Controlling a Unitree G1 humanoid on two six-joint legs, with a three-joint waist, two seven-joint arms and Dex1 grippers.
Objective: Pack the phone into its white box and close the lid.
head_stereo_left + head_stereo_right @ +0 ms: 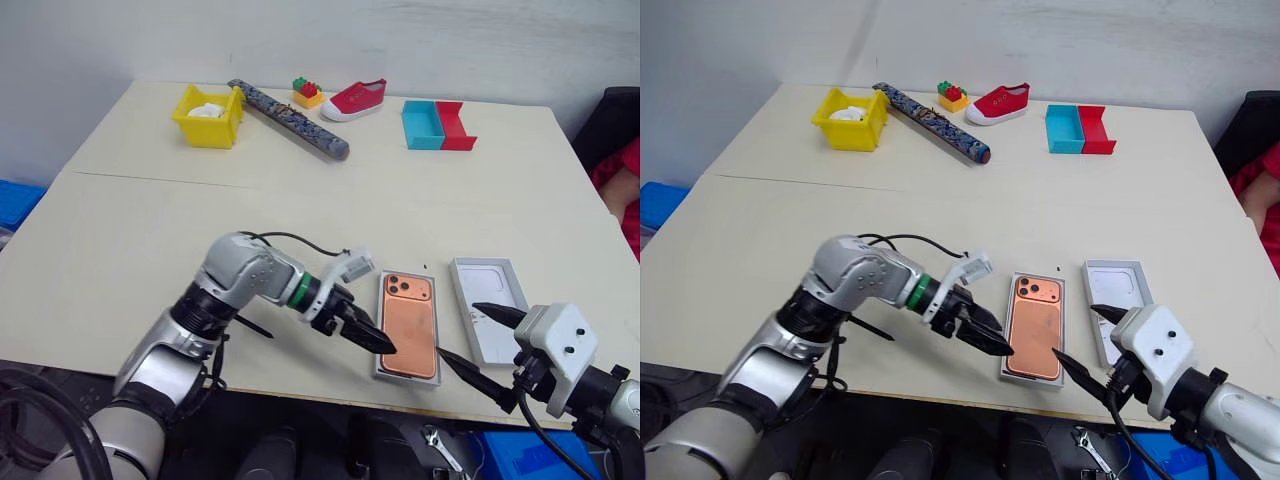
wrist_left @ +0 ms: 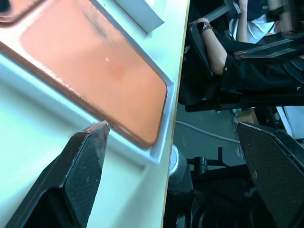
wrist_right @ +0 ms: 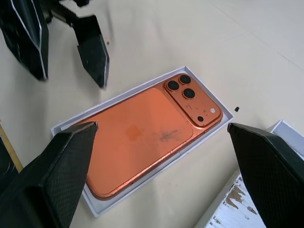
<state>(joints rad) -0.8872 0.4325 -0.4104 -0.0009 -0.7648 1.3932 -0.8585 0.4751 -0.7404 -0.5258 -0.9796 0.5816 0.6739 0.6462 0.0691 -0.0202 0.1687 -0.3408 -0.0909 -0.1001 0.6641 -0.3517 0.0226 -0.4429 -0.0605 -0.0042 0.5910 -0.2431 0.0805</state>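
Right gripper [image 1: 478, 345]: nearest the head camera, at the near right of the table; black fingers spread wide, nothing between them. One tip hangs over the lid's near end, the other sits by the white box's near right corner.
Left gripper [image 1: 985, 332]: just left of the white box, pointing toward its near left side; fingers parted, holding nothing. In the left wrist view one finger [image 2: 80, 171] lies over the tabletop with its tip across the box wall, right at the phone's edge.
Phone [image 1: 409, 323]: copper-orange, lying flat inside the white box, back up, camera cluster at the far corner. A dark smudge marks its back in the right wrist view.
White box [image 3: 71, 124]: shallow tray at the near edge of the table, thin rim showing all round the phone. Not covered.
Lid [image 1: 489, 310]: white tray lying open side up just right of the box, apart from it, roughly parallel; pale inside with grey scuffs.
Table [image 1: 300, 210]: pale beige top.
Far side of table: yellow bin [image 1: 209, 117] with something white in it; patterned dark tube [image 1: 288, 119] lying on a slant; small toy-brick stack [image 1: 306, 93]; red shoe [image 1: 353, 100]; teal tray [image 1: 422, 124] touching a red tray [image 1: 455, 125]. All well apart from the box.
Person [image 2: 256, 61]: seated beyond the table edge in the left wrist view, dark sleeve, watch on the wrist.
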